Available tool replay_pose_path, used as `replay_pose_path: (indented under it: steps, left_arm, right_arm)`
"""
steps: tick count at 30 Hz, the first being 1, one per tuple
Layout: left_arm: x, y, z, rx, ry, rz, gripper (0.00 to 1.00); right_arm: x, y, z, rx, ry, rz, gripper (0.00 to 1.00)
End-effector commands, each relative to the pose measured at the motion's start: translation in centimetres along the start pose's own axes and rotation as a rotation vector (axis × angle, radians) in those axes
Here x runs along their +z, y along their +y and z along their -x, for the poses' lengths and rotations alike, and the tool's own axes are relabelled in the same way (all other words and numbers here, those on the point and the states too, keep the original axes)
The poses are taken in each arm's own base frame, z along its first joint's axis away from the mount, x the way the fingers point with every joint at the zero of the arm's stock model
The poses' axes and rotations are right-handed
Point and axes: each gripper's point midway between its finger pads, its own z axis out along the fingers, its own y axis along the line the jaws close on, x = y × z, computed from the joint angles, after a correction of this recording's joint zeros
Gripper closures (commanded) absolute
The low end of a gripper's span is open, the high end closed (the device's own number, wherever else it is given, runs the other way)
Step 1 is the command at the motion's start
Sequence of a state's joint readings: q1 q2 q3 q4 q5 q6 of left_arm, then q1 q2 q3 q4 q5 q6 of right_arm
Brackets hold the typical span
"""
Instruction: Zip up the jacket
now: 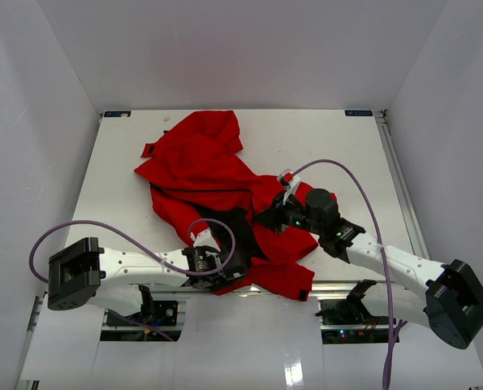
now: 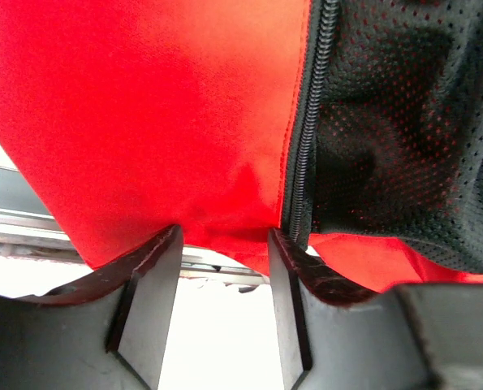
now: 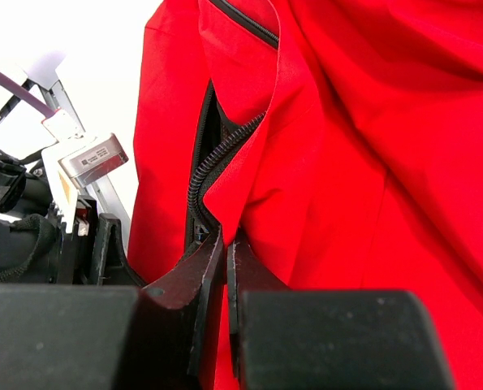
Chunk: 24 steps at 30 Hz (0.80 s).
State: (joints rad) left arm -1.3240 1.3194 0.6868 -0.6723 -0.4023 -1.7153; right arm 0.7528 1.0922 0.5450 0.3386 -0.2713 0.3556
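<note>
Lying crumpled on the white table (image 1: 338, 154), the red jacket (image 1: 200, 166) is pinched beside its zipper (image 3: 218, 154) by the right claw (image 3: 225, 242). The left claw (image 2: 223, 237) is half open, touching its edge.

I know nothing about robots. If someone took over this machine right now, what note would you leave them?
The left gripper is open, with its fingertips on either side of the jacket hem, beside the lower end of the zipper.
The right gripper is shut on the jacket at a zipper edge. I cannot tell whether it has the slider.
The jacket lies crumpled on the table, front open, with the black mesh lining showing.
Done: both arms are at the zipper.
Left: join the two sides and zip up. Nothing looks zipped yet.
</note>
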Motion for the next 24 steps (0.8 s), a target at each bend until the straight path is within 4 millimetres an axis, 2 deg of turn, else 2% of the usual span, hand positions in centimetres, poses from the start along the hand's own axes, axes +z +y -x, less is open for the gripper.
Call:
replay_pose_path:
  steps: [1, 7, 19, 24]
  left_arm:
    - [0.2, -0.7, 0.1, -0.012, -0.023, 0.012, 0.41]
    - [0.7, -0.2, 0.2, -0.044, -0.037, 0.036, 0.42]
    - [2.6, 0.8, 0.6, -0.067, -0.089, 0.096, 0.54]
    - [3.3, 0.6, 0.4, -0.040, -0.097, 0.117, 0.65]
  right_arm:
    - [-0.4, 0.2, 1.4, -0.035, -0.058, 0.002, 0.92]
    - [-0.7, 0.3, 1.7, -0.039, -0.068, 0.004, 0.92]
    - [-1.0, 0.6, 1.8, -0.042, -0.077, 0.009, 0.92]
    - [-1.2, 0.7, 2.0, -0.045, -0.086, 0.014, 0.92]
